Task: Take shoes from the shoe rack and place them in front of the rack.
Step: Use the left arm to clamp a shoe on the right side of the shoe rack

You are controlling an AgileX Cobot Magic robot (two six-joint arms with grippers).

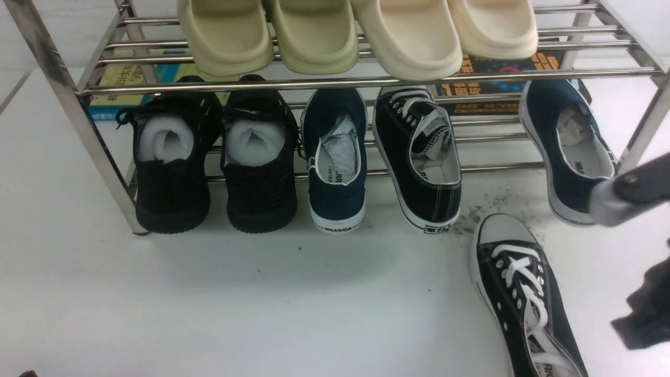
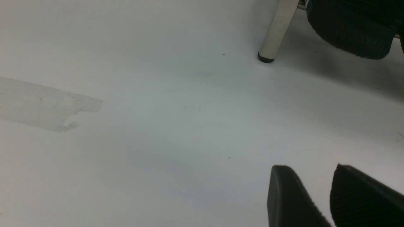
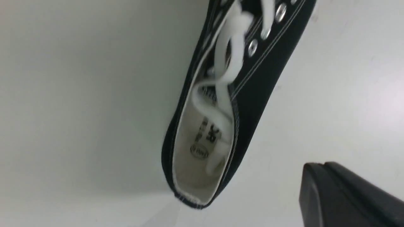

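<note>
Robot lab bench: a chrome shoe rack [image 1: 335, 82] stands on a plain white tabletop [image 1: 261, 293], black robot arm [image 1: 646, 180] at right edge.

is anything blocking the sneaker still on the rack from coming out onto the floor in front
Nothing visible does. The floor in front of the sneaker on the rack is bare; the other sneaker already lies on the floor, off to its right.
</note>
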